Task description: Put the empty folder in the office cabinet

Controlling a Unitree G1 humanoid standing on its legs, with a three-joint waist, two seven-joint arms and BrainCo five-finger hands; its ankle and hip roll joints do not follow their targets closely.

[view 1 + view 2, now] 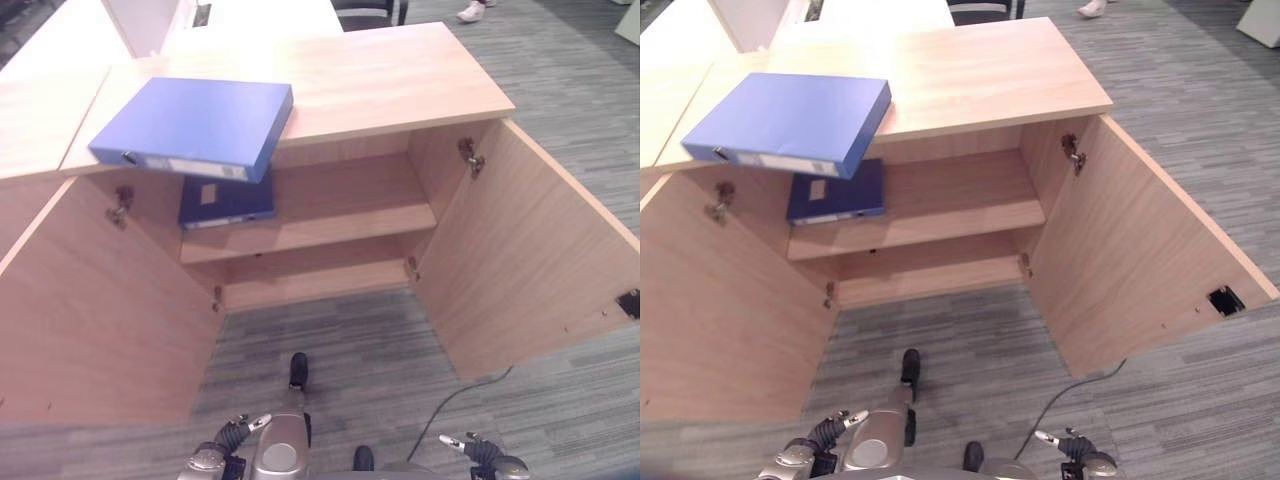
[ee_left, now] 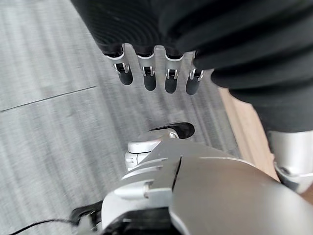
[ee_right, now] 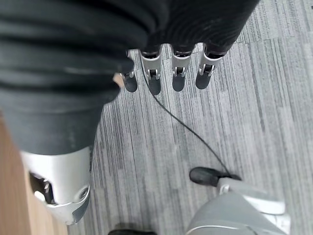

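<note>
Nearest, the left hand (image 1: 228, 440) and right hand (image 1: 470, 447) hang low with fingers relaxed, holding nothing. The blue folder (image 1: 195, 127) lies on the cabinet (image 1: 400, 85) top, far left, overhanging the front edge; a careless reach could tip it off.

Grey striped carpet floor (image 1: 340, 350) in front. Behind: white tabletop (image 1: 270, 15), black chair (image 1: 368, 14) just beside it, a person's white shoe (image 1: 473, 12) further right. Light wood desk surface (image 1: 45, 110) at far left.
</note>
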